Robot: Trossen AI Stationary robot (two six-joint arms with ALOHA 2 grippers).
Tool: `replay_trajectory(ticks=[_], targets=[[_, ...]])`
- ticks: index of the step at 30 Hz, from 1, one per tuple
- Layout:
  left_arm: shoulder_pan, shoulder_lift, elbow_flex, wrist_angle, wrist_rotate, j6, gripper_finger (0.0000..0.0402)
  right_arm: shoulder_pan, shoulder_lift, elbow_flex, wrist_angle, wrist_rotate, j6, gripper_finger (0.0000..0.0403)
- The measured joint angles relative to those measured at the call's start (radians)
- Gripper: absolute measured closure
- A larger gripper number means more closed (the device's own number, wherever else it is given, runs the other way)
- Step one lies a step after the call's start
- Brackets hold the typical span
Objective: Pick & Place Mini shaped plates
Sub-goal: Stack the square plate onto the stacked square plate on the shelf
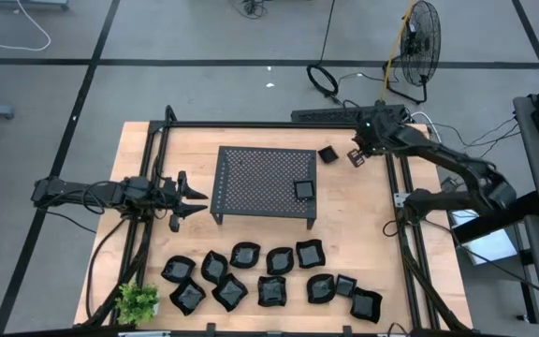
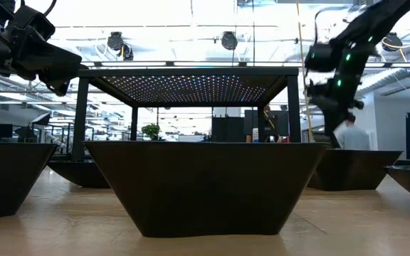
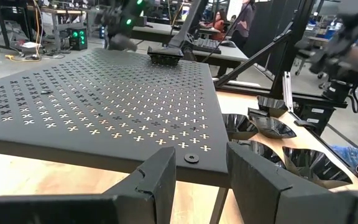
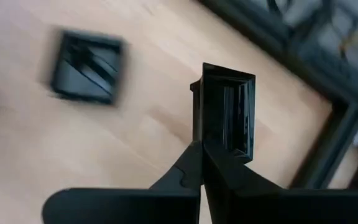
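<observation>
Up at two o'clock off the rack (image 1: pixel 265 183), right gripper (image 4: pixel 211 144) clenched on a small square plate (image 4: pixel 227 116), left gripper (image 3: pixel 201 180) released at nine o'clock.

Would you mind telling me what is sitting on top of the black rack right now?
One small square plate sits on the rack near its right edge. Whatever lies beneath the rack is mostly hidden from above.

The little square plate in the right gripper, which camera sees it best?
The right wrist view: the little square plate fills the middle, pinched by its edge in the right gripper over the table. The high view shows it only as a tiny dark square beside the rack. In the low and left wrist views I cannot make it out.
</observation>
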Motion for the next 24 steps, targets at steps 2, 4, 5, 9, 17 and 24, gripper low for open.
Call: replay_trajectory(ticks=[2, 4, 5, 9, 17, 24], targets=[[0.000, 0.000, 0.000, 0.000, 0.000, 0.000, 0.0256, 0.038, -0.071, 0.000, 0.013, -0.018, -0.009, 0.0403], [0.000, 0.000, 0.000, 0.000, 0.000, 0.000, 0.0256, 0.086, -0.134, 0.013, 0.012, -0.016, -0.024, 0.0403], [0.000, 0.000, 0.000, 0.000, 0.000, 0.000, 0.0256, 0.117, -0.161, 0.026, 0.012, -0.015, -0.037, 0.0403], [0.000, 0.000, 0.000, 0.000, 0.000, 0.000, 0.0256, 0.280, -0.233, 0.112, 0.015, -0.015, -0.094, 0.0403], [0.000, 0.000, 0.000, 0.000, 0.000, 0.000, 0.0256, 0.734, -0.160, 0.340, 0.006, 0.170, -0.107, 0.0403], [0.000, 0.000, 0.000, 0.000, 0.000, 0.000, 0.0256, 1.038, 0.077, 0.507, -0.198, 0.357, -0.160, 0.0403]])
